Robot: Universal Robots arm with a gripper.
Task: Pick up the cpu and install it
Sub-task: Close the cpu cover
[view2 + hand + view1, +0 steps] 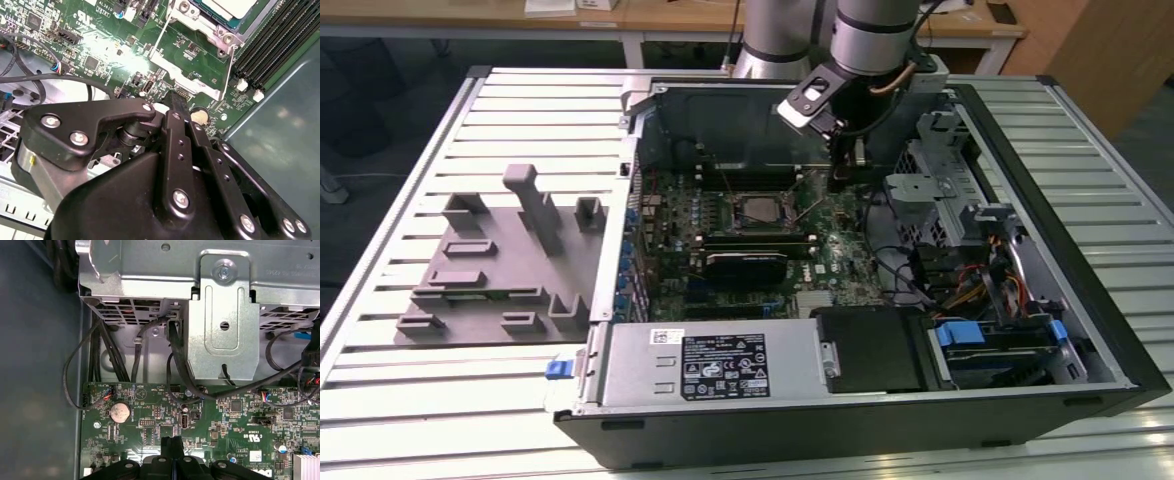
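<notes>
**Gripper closed beside the seated cpu**

The cpu (757, 208) lies flat in its socket (757, 222) near the middle of the green motherboard (847, 255), inside the open computer case (1067, 330). Its top is a smooth silvery-grey square plate. In the second wrist view one corner of the cpu (227, 6) shows, pale and slightly shiny, inside the metal frame of the socket (200, 70) with its thin wire lever.

The gripper (842, 180) hangs low in the case, near the cpu but apart from it, toward the exterior view's right. In the first wrist view the gripper (172, 441) has its two black fingers pressed together, and nothing is held between them. In the second wrist view the gripper (177, 97) is made of matte black links with bright screw heads.

Just beside the fingertips is a round metallic coin cell (120, 412). Long dark memory slots (280, 40) run beside the socket. A perforated sheet-metal drive cage (225, 330) stands above the board, with black cables (175, 365) hanging from it.

A grey plastic tray (494, 260) with upright posts rests on the ribbed metal table (400, 160), well apart from the gripper.
</notes>
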